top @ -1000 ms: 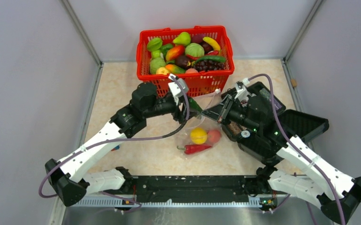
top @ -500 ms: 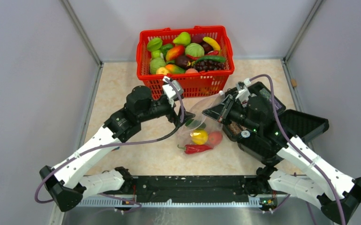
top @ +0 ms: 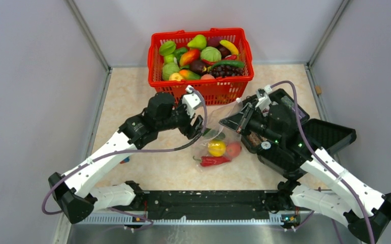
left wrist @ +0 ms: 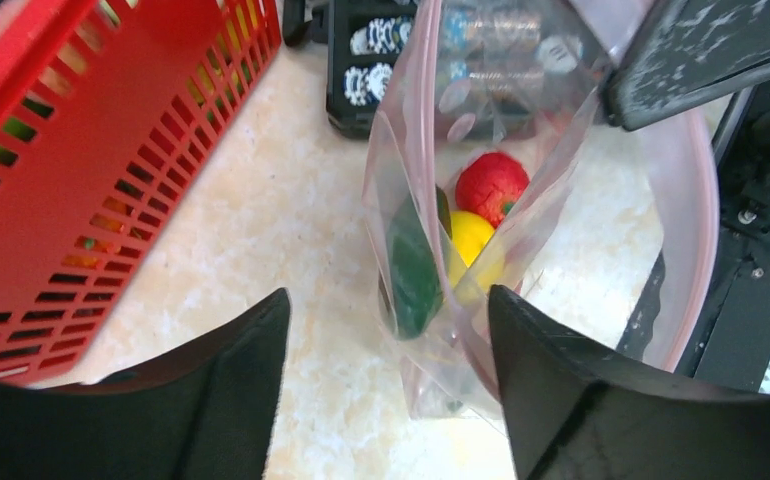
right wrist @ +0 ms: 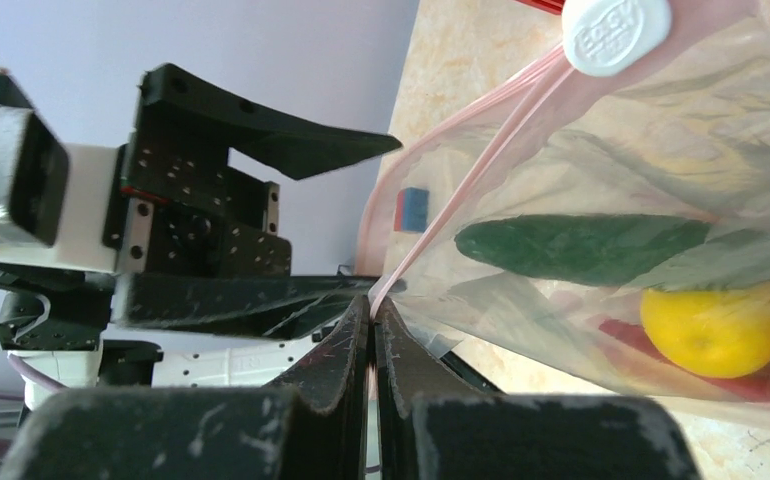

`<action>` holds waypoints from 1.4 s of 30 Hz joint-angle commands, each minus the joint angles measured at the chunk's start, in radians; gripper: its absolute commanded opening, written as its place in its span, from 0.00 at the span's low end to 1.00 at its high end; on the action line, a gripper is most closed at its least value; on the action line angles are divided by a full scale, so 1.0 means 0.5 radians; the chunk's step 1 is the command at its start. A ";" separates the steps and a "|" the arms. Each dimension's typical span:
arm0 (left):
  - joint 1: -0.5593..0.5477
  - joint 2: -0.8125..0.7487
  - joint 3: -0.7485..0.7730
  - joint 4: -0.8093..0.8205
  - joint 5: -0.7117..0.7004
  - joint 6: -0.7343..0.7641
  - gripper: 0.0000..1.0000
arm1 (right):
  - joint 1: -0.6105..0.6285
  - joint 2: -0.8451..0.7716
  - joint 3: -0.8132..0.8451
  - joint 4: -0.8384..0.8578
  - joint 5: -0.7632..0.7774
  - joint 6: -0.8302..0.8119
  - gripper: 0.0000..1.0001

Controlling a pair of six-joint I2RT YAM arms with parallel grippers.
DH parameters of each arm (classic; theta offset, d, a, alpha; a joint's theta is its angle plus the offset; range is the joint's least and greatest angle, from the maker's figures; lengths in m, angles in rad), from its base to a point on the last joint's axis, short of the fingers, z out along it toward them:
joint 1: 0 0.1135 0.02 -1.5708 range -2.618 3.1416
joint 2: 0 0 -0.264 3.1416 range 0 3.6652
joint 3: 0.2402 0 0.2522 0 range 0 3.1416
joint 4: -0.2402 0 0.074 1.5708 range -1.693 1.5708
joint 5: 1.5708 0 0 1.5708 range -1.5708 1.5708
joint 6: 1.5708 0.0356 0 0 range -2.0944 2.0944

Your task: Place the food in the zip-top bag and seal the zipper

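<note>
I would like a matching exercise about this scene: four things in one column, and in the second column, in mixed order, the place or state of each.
Column one:
1. left gripper
2. right gripper
3. cucumber
4. purple grapes

Column two:
a. in the red basket
b. shut on the edge of the zip-top bag
c. open
d. inside the zip-top bag

Pairs: 1-c, 2-b, 3-d, 4-a.

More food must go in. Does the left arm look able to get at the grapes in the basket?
Probably yes: the grapes lie uncovered atop the open basket, near its front wall, and the left arm hangs close by, jaws open and empty.
</note>
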 commanded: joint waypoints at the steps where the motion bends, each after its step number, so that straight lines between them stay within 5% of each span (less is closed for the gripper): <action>1: -0.007 0.002 0.064 -0.035 -0.076 0.023 0.66 | 0.011 0.015 0.043 0.069 -0.058 -0.054 0.00; 7: -0.007 -0.010 0.097 0.032 -0.025 0.024 0.32 | 0.010 0.017 0.093 -0.089 -0.069 -0.168 0.00; 10: -0.007 -0.017 0.095 0.082 0.040 0.014 0.01 | 0.010 -0.002 0.114 -0.148 -0.078 -0.218 0.00; 18: -0.007 -0.003 0.100 0.170 0.153 -0.024 0.00 | 0.010 -0.003 0.117 -0.335 0.033 -0.189 0.00; 26: -0.007 -0.069 0.048 0.330 0.043 -0.132 0.00 | 0.010 -0.272 -0.247 -0.438 0.438 0.447 0.00; 34: -0.007 -0.051 0.057 0.355 0.034 -0.141 0.00 | 0.010 -0.192 -0.039 -0.733 0.350 0.228 0.00; 36: -0.007 -0.062 0.065 0.369 0.046 -0.149 0.08 | 0.010 -0.199 -0.025 -0.713 0.335 0.214 0.00; 38: -0.007 -0.077 0.080 0.378 0.082 -0.148 0.39 | 0.009 -0.225 -0.037 -0.665 0.333 0.222 0.00; 42: -0.007 -0.123 0.106 0.366 0.104 -0.124 0.67 | 0.010 -0.251 -0.078 -0.581 0.316 0.249 0.00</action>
